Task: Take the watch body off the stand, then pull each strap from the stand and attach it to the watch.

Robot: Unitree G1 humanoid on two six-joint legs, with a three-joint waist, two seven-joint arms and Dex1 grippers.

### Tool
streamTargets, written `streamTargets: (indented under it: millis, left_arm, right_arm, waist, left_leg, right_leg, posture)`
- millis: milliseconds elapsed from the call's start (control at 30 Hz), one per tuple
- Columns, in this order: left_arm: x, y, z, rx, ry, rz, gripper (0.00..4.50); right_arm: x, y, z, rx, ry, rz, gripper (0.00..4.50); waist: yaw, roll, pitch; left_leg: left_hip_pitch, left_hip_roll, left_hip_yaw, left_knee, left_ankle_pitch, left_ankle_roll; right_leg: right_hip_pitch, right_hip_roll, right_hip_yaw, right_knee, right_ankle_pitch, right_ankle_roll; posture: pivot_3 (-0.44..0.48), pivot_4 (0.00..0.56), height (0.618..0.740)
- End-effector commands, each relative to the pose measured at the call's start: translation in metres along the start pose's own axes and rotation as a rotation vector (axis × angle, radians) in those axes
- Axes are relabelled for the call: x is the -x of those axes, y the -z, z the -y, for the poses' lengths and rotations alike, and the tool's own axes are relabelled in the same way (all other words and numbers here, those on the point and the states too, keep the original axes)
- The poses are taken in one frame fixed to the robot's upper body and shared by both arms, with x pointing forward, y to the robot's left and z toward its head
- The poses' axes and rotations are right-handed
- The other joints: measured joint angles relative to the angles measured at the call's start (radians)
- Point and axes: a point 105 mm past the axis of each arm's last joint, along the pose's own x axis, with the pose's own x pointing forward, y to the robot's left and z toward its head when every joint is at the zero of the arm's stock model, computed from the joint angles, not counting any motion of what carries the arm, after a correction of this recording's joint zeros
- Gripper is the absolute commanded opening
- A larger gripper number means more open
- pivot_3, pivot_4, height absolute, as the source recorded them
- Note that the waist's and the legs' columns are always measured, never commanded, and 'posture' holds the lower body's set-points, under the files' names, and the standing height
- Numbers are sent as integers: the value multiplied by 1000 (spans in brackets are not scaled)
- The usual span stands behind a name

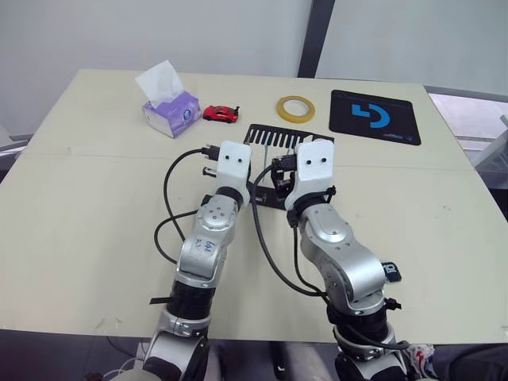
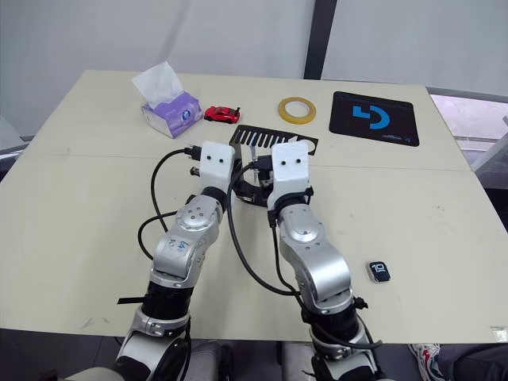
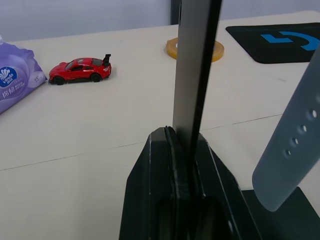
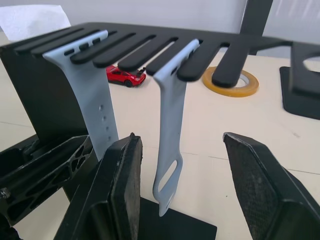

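With watch body (image 2: 379,271) lying lower right on desk (image 2: 71,198) | straps (image 4: 170,145) hang vertically from stand (image 4: 150,47), centre frame, between open right jaws (image 4: 182,190) | left jaws (image 3: 182,165) clamped on stand upright

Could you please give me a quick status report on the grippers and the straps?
Left gripper shut on the stand. Right gripper open around one strap. Both straps hang from the slots. Watch body on the table.

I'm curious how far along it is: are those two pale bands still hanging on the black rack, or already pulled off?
Still on: both straps hang from the slots of the stand.
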Motion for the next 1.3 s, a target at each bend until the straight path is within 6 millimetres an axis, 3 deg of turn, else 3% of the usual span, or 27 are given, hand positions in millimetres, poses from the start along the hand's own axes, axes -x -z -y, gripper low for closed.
streamTargets:
  millis: [33, 200, 233, 267, 400, 733, 1300]
  left_arm:
    - [0, -13, 1, 2, -5, 48, 0]
    - [0, -13, 1, 3, -4, 48, 0]
    - [0, -13, 1, 3, -4, 48, 0]
    - [0, -13, 1, 4, -4, 48, 0]
    - [-1, -13, 2, 6, -3, 49, 0]
    - [-1, -12, 2, 7, -1, 45, 0]
    - [0, -9, 7, 19, 7, 40, 0]
  right_arm:
    - [1, -10, 0, -17, 3, 49, 2806]
    - [1, -8, 1, -20, 9, 44, 2806]
    - [0, -8, 1, -23, 10, 43, 2272]
    - [0, -7, 1, -26, 14, 42, 2023]
    - [0, -8, 2, -26, 15, 51, 31]
    - [6, -12, -2, 40, -25, 81, 31]
    - [42, -11, -7, 145, -142, 104, 31]
  waist:
    - [0, 0, 0]
    - [0, 0, 0]
    - [0, 0, 0]
    - [0, 0, 0]
    - [0, 0, 0]
    - [-1, 0, 0]
    - [4, 0, 0]
  left_leg:
    - [0, 0, 0, 0, 0, 0]
    - [0, 0, 0, 0, 0, 0]
    - [0, 0, 0, 0, 0, 0]
    - [0, 0, 0, 0, 0, 0]
    - [0, 0, 0, 0, 0, 0]
    - [-1, 0, 0, 0, 0, 0]
    - [-1, -1, 0, 0, 0, 0]
  right_leg:
    - [0, 0, 0, 0, 0, 0]
    - [0, 0, 0, 0, 0, 0]
    - [0, 0, 0, 0, 0, 0]
    - [0, 0, 0, 0, 0, 0]
    - [0, 0, 0, 1, 0, 0]
    - [-1, 0, 0, 1, 0, 0]
    - [-2, 0, 0, 1, 0, 0]
  posture:
    - [0, 150, 738]
    - [0, 150, 738]
    - [0, 150, 738]
    - [0, 150, 738]
    - [0, 150, 738]
    - [0, 150, 738]
    - [0, 150, 738]
